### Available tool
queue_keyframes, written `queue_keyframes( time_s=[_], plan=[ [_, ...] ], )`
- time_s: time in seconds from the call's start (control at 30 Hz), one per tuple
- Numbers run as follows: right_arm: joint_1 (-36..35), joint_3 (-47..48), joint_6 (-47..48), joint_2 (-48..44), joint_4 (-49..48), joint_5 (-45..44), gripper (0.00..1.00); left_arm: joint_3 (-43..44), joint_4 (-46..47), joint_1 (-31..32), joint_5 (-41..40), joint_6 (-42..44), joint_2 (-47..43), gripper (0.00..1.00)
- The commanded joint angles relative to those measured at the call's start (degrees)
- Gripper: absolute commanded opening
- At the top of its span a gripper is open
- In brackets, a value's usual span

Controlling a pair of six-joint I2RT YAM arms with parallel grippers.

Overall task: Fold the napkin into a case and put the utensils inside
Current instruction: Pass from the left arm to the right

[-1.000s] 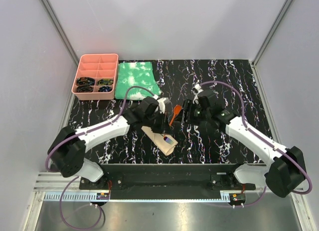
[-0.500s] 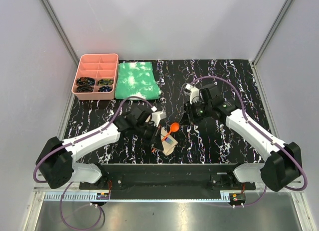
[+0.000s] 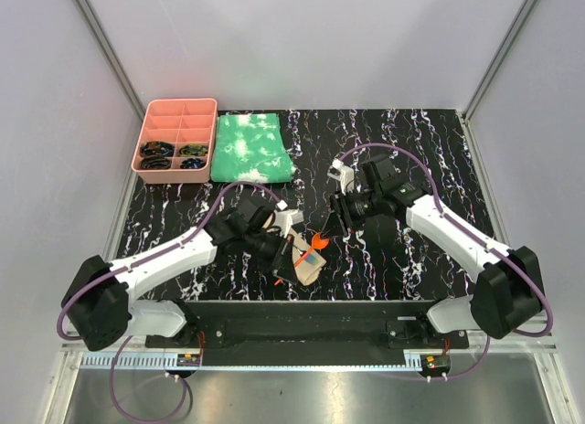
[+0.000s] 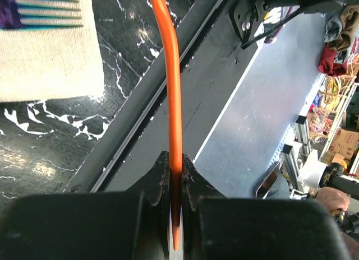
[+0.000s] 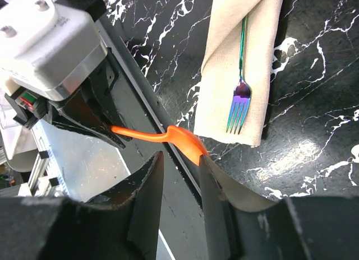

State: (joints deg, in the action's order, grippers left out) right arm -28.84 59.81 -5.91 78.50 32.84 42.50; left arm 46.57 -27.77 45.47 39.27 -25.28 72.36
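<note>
The tan napkin (image 3: 309,270) lies folded into a narrow case near the table's front edge, and also shows in the wrist views (image 5: 241,52) (image 4: 50,58). A teal fork (image 5: 241,92) is tucked in it, tines sticking out (image 4: 39,13). My left gripper (image 3: 294,249) (image 4: 175,159) is shut on the handle of the orange spoon (image 3: 318,242) (image 4: 171,75), which hangs just above the napkin's end. My right gripper (image 3: 332,225) (image 5: 179,159) is open right behind the spoon's bowl (image 5: 185,142), with one fingertip touching it.
A pink divided tray (image 3: 175,122) with small dark items stands at the back left. A green-and-white mottled cloth (image 3: 249,147) lies beside it. The table's black front rail (image 3: 311,314) runs just below the napkin.
The left gripper has carried the orange spoon down toward the front, over the napkin. The right gripper pulled away from the spoon, then came back to its bowl.
</note>
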Motion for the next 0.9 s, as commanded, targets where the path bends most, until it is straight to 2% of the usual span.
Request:
queue_keyframes(
  time_s=[0.0, 0.2, 0.43, 0.53, 0.57, 0.67, 0.77, 0.83, 0.87],
  plan=[
    [0.1, 0.13, 1.08, 1.04, -1.02, 1.1, 0.4, -1.04, 1.4, 0.14, 4.15, 1.28, -2.92, 0.0],
    [0.1, 0.22, 1.08, -0.54, -0.32, -0.93, 0.41, -2.88, 0.79, 0.14, 4.15, 0.84, -4.77, 0.0],
    [-0.42, -0.31, 0.81, 2.53, -0.58, 3.1, 0.38, -2.01, 0.61, 0.14, 4.94, 1.19, -4.77, 0.0],
    [-1.48, -0.22, 0.81, 3.33, -0.76, 3.99, 0.29, -1.3, 0.09, 0.14, 4.94, 1.63, -4.51, 0.0],
    [-1.57, -0.31, 0.64, 3.5, -0.76, 4.17, 0.19, -1.13, -0.09, 0.14, 4.86, 1.9, -4.59, 0.0],
    [-1.66, -1.36, -1.02, 2.98, -1.55, 6.1, 0.01, -0.08, -1.67, -0.12, 2.23, 2.07, -4.68, 0.0],
    [-2.36, -3.55, -4.18, 1.49, -3.83, 7.07, 0.0, 0.72, -1.76, -1.52, 0.82, 1.9, -5.38, 0.0],
    [-2.8, -6.09, -6.9, 0.17, -5.76, 4.1, 0.0, 1.16, -2.11, -4.67, -1.72, 0.85, -6.0, 0.15],
    [-2.89, -7.42, -11.44, -1.75, -6.99, 2.6, 0.0, 1.16, -2.29, -6.26, -2.43, -0.46, -6.26, 0.21]
  ],
)
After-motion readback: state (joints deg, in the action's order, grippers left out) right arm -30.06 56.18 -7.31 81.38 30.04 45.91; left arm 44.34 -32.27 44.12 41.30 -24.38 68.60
